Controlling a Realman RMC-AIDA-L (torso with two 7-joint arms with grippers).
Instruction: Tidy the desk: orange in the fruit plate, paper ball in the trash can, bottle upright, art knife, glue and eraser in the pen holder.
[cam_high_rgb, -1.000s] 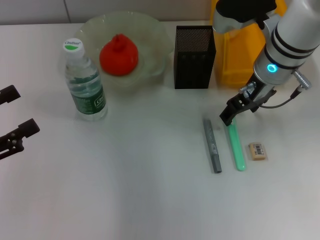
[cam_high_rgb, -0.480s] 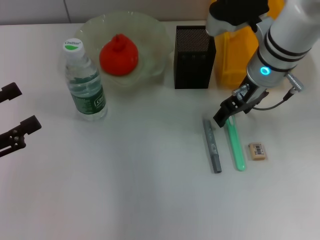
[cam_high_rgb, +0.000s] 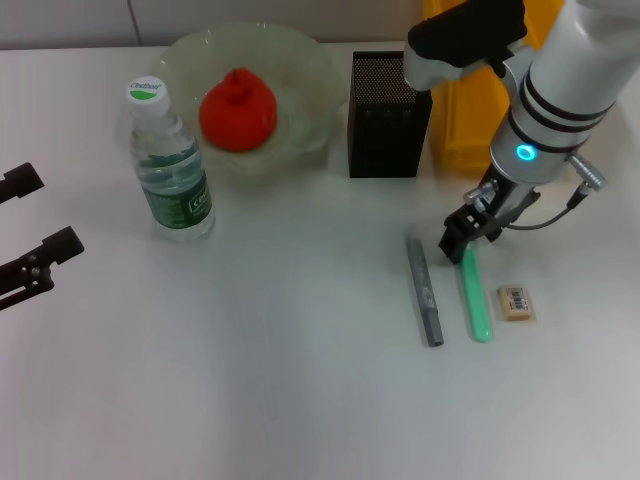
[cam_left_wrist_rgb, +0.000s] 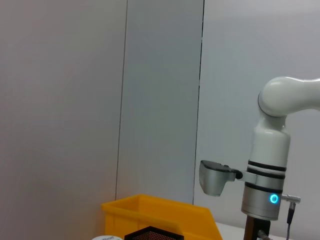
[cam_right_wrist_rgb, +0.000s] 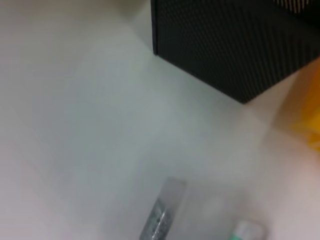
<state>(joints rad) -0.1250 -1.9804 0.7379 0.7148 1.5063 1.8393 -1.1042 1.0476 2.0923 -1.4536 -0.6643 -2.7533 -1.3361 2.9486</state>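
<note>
Right gripper (cam_high_rgb: 458, 240) is hovering over the green glue stick (cam_high_rgb: 473, 295) on the counter (cam_high_rgb: 250, 360); its jaws are open; whether they are starting to close is unclear.

Bright, even light from above; one close view blurred.
The white worktop (cam_high_rgb: 250, 380) is evenly lit, and the bottle (cam_high_rgb: 170, 165) and pen holder (cam_high_rgb: 388, 115) cast only faint, soft shadows. The right wrist view is out of focus, smearing the grey knife (cam_right_wrist_rgb: 161, 215). The left wrist view is crisp, showing flatly lit walls.
</note>
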